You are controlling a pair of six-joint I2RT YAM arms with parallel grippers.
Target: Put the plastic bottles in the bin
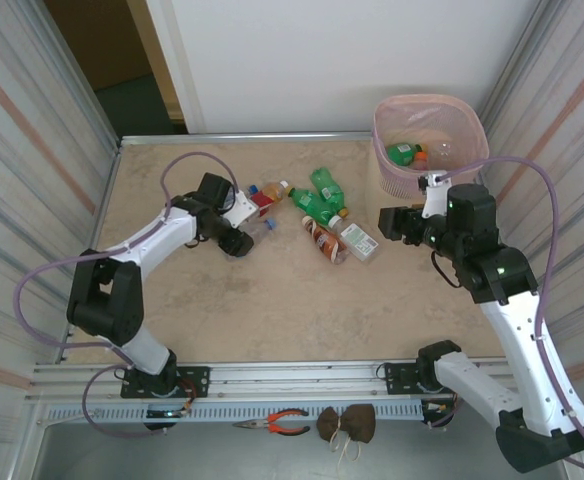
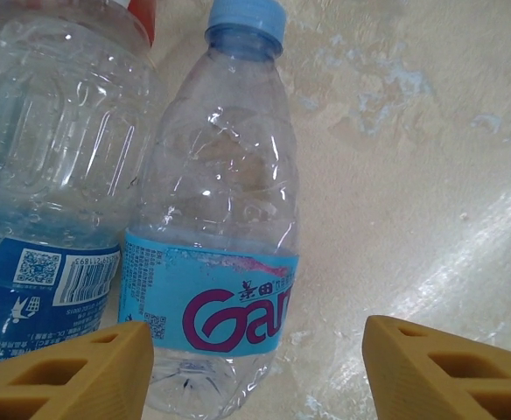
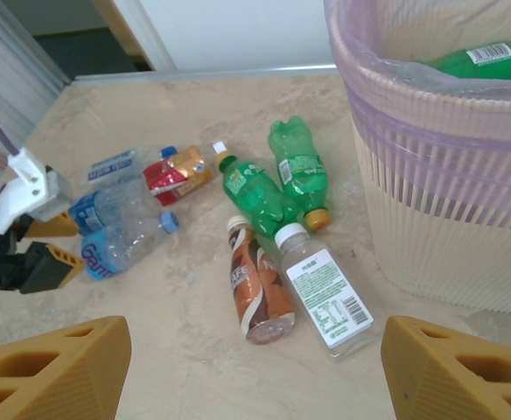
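several plastic bottles (image 1: pixel 327 215) litter the mottled beige table (image 1: pixel 272 310) between ribbed metal walls (image 1: pixel 32 150); left gripper (image 2: pixel 255 337) and right gripper (image 3: pixel 255 332) both gape, jaws spread, grasping nothing.

Bin (image 3: pixel 430 201) cut off by top and right edges; dark-blue-labelled bottle (image 2: pixel 54 157) cropped at left and top

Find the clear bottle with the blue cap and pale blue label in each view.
Top external: bottle left of centre.
Left wrist: centre, cap uppermost.
Right wrist: left side, cap pointing right.
Shared landmark: left gripper at the bottle's base end.
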